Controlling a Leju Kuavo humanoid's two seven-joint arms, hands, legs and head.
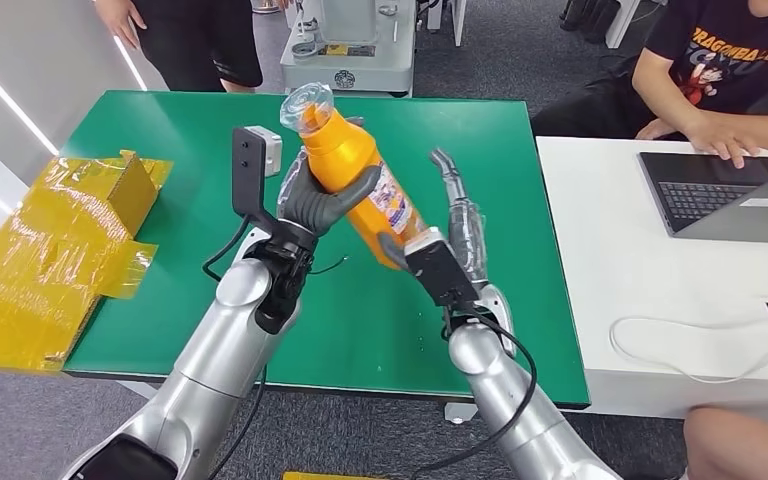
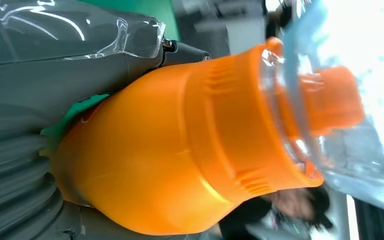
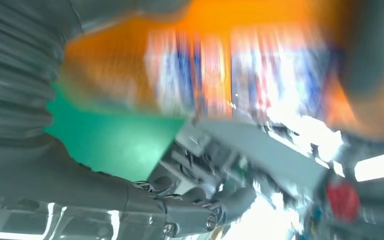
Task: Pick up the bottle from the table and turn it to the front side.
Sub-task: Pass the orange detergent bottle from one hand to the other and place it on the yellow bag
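Bottle (image 1: 360, 180) in the head view is lifted off the green worktop (image 1: 360, 330) and tilted, its clear cap toward the far edge and its base toward the near right. The left hand (image 1: 320, 200) wraps its fingers around the upper body below the shoulder. The right hand (image 1: 450, 235) sits at the lower end, thumb against the base, while its long fingers stand straight and together beside the label; whether it truly clamps the bottle I cannot tell. A slip looks likeliest here: if the left hand loosens to allow the turn while the right merely props, the base could slide off and drop to the worktop.

From the left wrist, the bottle (image 2: 180, 150) lies against the left hand (image 2: 55, 75), the ribbed shoulder and clear cap jutting beyond the grip. The smooth, tapering plastic could creep through the fingers as it rotates.

The right wrist view is blurred; the bottle (image 3: 205, 75) shows its printed label close above the right hand (image 3: 80, 175), contact unclear. Over-rotation past the front side is a further risk.
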